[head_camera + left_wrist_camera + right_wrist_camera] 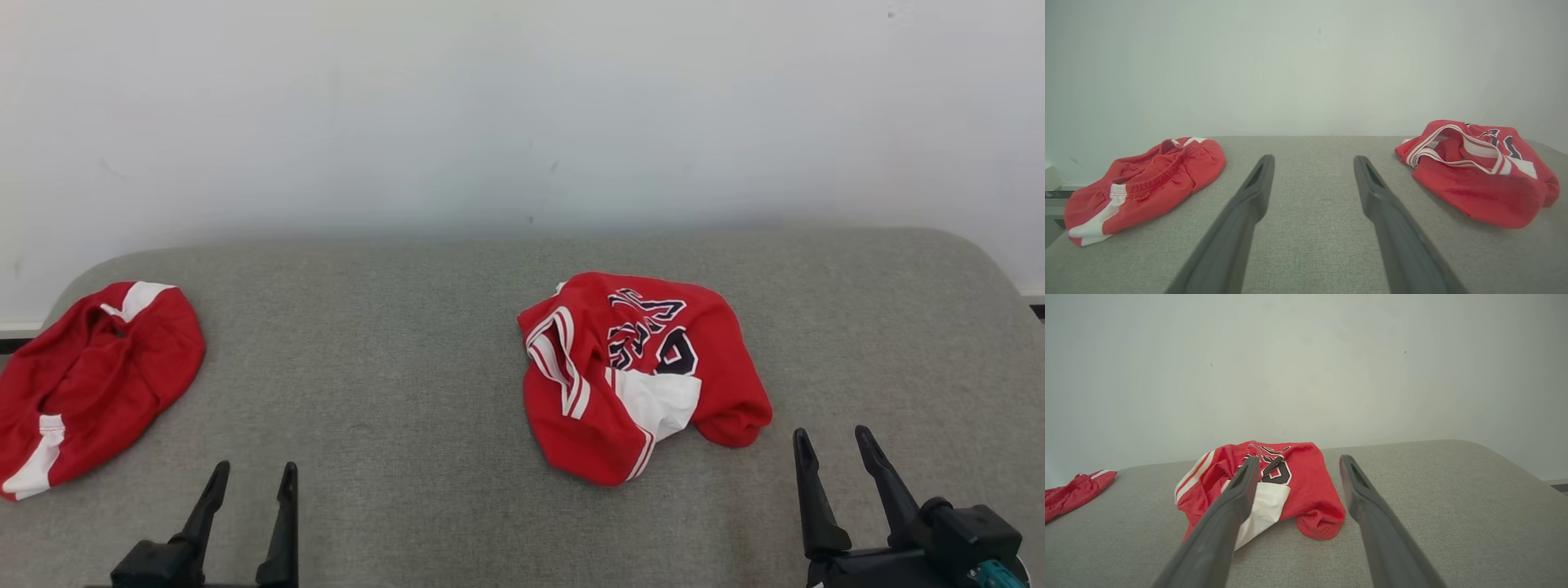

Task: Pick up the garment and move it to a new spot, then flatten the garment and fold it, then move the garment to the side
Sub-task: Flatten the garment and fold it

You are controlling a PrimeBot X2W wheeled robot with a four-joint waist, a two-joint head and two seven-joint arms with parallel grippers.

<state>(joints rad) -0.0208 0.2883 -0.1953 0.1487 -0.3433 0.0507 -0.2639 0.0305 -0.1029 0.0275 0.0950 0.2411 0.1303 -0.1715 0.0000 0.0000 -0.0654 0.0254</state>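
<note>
The garment [641,371] is a crumpled red jersey with white trim and dark lettering, lying right of centre on the grey padded table [392,351]. It also lies at the right of the left wrist view [1478,171] and just beyond my right fingers [1286,486]. My right gripper [833,441] stands open near the front edge, a little right of and nearer than the jersey, with nothing between its fingers [1298,461]. At the lower left my left gripper [253,474] is open too, empty, over bare table [1312,159].
A second red garment with white stripes, shorts with an elastic waistband [90,380], lies at the table's left edge [1143,188] [1073,490]. A pale wall [522,114] rises right behind the table. The table's corners are rounded.
</note>
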